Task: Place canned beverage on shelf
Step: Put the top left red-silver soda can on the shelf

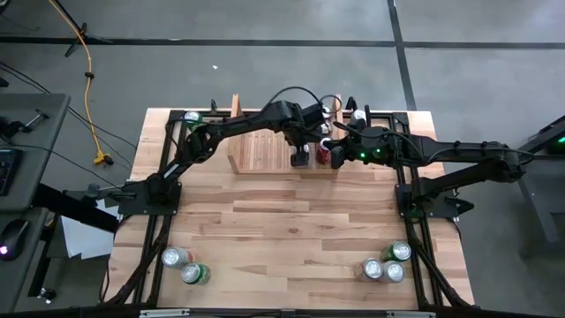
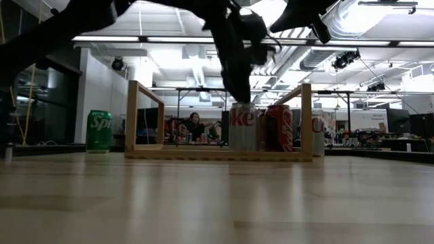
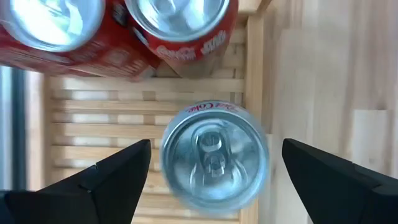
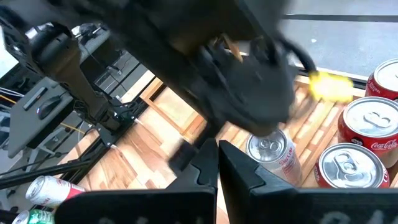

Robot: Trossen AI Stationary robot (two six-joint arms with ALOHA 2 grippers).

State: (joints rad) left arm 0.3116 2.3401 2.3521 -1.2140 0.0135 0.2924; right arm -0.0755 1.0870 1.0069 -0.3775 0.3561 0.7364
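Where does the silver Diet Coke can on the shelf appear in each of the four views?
High view: hidden under the left gripper at the shelf.
Low view: silver Diet Coke can stands at centre, left of a red can.
Left wrist view: can top between the open jaws.
Right wrist view: can below the left arm.
Shared landmark: the shelf slats.

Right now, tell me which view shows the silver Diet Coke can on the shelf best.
Left wrist view: the silver can fills the middle, top up, on the shelf slats between the left gripper's open jaws. The low view shows its side under the arm, the right wrist view shows it partly hidden, and the high view barely shows it.
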